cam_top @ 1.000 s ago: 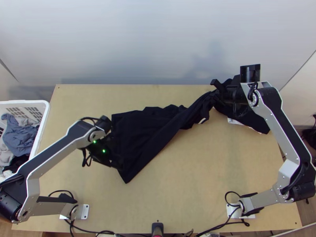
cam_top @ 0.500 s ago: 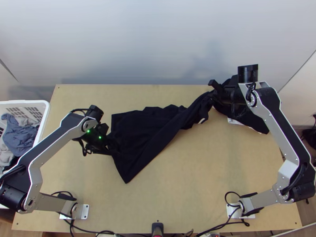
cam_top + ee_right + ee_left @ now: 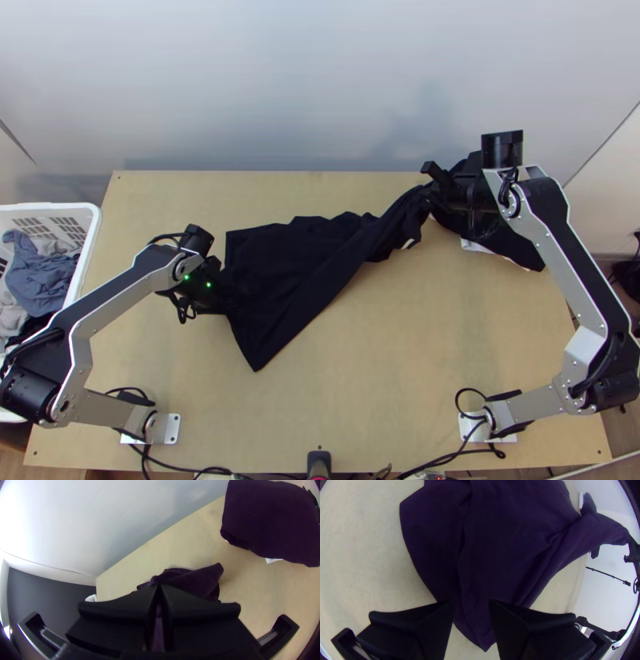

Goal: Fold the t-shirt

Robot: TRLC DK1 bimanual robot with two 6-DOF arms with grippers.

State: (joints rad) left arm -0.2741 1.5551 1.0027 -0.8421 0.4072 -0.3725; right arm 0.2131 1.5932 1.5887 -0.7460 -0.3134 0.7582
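In the top view the black t-shirt (image 3: 296, 264) lies loosely, its wide part spread at the left and a twisted stretch running up to the right. At its left edge is my left gripper (image 3: 227, 299); in the left wrist view the left gripper (image 3: 472, 606) is open, with the shirt's narrow corner (image 3: 480, 630) showing between its fingers. My right gripper (image 3: 445, 190) is at the shirt's far right end. In the right wrist view the right gripper (image 3: 159, 589) is shut on a bunched part of the shirt (image 3: 193, 580).
Beyond the right gripper lies another dark cloth (image 3: 512, 246), looking folded, with a bit of white at its edge. A white basket (image 3: 94, 220) of clothes stands off the table's left side. Bare tabletop (image 3: 432, 360) stretches between the arms' bases. A wall rises behind.
The left gripper has drawn up and to the left from the shirt's lower left part, then come back slightly right. The right gripper has shifted a little left. The shirt looks unchanged.
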